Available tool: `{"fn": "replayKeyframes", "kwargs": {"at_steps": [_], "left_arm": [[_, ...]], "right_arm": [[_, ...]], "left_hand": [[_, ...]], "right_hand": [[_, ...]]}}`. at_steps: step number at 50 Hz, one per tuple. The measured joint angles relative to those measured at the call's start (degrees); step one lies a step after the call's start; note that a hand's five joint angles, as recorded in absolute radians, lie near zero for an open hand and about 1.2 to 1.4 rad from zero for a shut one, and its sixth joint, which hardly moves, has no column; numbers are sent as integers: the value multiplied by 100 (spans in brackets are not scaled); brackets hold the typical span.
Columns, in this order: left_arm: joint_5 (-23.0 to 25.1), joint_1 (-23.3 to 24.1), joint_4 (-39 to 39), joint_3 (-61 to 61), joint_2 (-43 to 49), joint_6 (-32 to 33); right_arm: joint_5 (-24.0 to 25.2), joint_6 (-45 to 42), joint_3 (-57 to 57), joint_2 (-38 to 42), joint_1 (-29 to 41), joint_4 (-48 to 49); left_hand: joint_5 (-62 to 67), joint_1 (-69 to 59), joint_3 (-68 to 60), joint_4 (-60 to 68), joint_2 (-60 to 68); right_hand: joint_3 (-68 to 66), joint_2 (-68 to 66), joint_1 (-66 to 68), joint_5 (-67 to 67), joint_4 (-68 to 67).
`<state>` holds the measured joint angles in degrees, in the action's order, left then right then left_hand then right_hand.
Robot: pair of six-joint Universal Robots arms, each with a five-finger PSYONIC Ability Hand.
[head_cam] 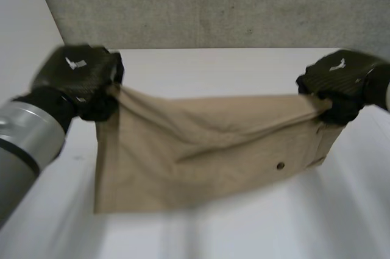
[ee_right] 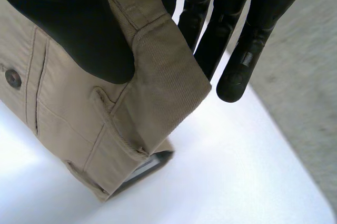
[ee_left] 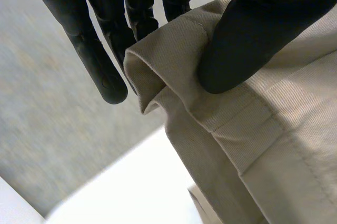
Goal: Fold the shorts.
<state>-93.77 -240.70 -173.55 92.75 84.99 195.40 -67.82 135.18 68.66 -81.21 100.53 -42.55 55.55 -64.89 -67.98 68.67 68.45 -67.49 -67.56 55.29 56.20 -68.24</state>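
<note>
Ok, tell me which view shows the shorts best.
The head view: the shorts are held spread between the left hand and the right hand, each pinching a top corner. The left wrist view gives one leg-hem corner close up; the right wrist view gives a waistband corner, with a button.

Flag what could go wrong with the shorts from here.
1. Left hand pinches just the leg-hem corner of the shorts; a tug could slip it free.
2. Right hand likewise grips only the waistband end.
3. Cloth hangs creased between the hands over the table; laid down so, it may fold wrinkled.
</note>
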Motion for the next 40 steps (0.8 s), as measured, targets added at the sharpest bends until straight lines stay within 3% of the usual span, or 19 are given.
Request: {"fn": "replayKeyframes", "kwargs": {"at_steps": [9, 11, 16, 19, 26, 32, 40], "left_arm": [[-37, -73, -418, -910, 1825, 158], [-39, -82, -459, -982, 1893, 174], [-49, -257, -1484, -2387, 2582, 562], [-53, -320, -2588, -3250, 2713, 792], [-83, -293, -4315, -3561, 2555, 913], [-102, -286, -4565, -2875, 2258, 860], [-333, -407, -3941, -1681, 2192, 508]], "right_arm": [[-371, 416, -577, 1454, 155, 1213], [-431, 486, -696, 1548, 185, 1341], [-983, 1103, -2025, 2225, 599, 2990], [-1160, 1318, -2543, 2307, 815, 4388], [-1244, 1575, -2458, 2024, 1004, 6281], [-1208, 1625, -1966, 1857, 1031, 6507], [-1007, 1580, -1076, 2025, 1031, 6180]], "left_hand": [[0, 0, -3, 17, 0], [0, 0, -3, 17, 0], [0, 0, -4, 22, 5], [0, 0, -5, 23, 6], [0, 0, -5, 22, 6], [0, 0, -5, 23, 7], [0, 0, -15, 23, 11]], "right_hand": [[0, 0, 0, 0, -1], [0, 0, 0, 0, -2], [0, -1, 0, 0, -2], [0, -2, 0, 0, -2], [0, -2, 0, 1, -3], [0, -2, 36, 57, -3], [0, -2, 36, 57, -3]]}}
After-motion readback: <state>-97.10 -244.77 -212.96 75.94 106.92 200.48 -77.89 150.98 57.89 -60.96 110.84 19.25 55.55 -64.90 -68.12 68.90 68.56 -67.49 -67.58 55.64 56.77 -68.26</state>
